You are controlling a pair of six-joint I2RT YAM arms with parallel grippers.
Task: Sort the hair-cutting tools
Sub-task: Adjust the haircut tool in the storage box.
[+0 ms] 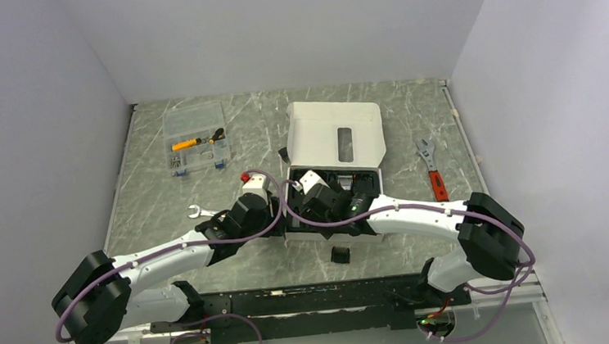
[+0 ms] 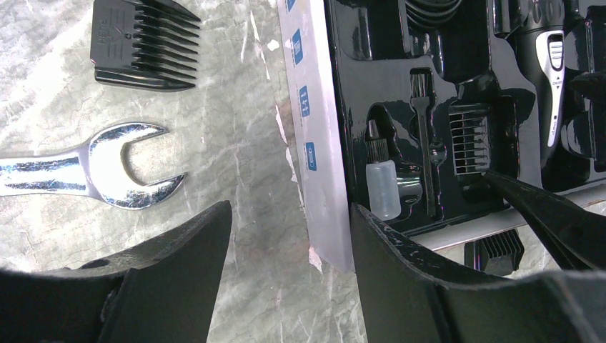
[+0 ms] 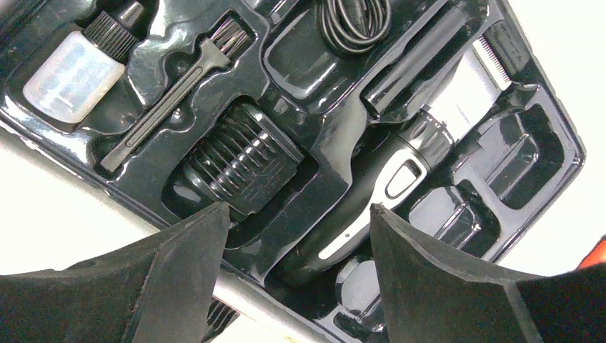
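The black-and-silver hair clipper [image 3: 386,182] lies in its slot in the black tray [image 3: 514,143] of the white box [image 1: 350,172]. My right gripper [image 3: 296,211] hovers open just above the clipper's handle end, holding nothing. One black comb attachment [image 3: 239,164] sits in a tray pocket to the clipper's left. Another comb attachment [image 2: 143,44] lies loose on the table left of the box. A third [image 1: 340,255] lies on the table in front of the box. My left gripper [image 2: 289,214] is open and empty over the box's left wall [image 2: 314,136].
A silver open-end wrench [image 2: 93,171] lies left of the box, a red-handled adjustable wrench [image 1: 431,172] to its right. A clear organizer case [image 1: 194,138] stands at the back left. The box lid [image 1: 335,132] is open. In the tray lie an oil bottle [image 3: 71,68], a brush [image 3: 171,89] and a cable [image 3: 354,18].
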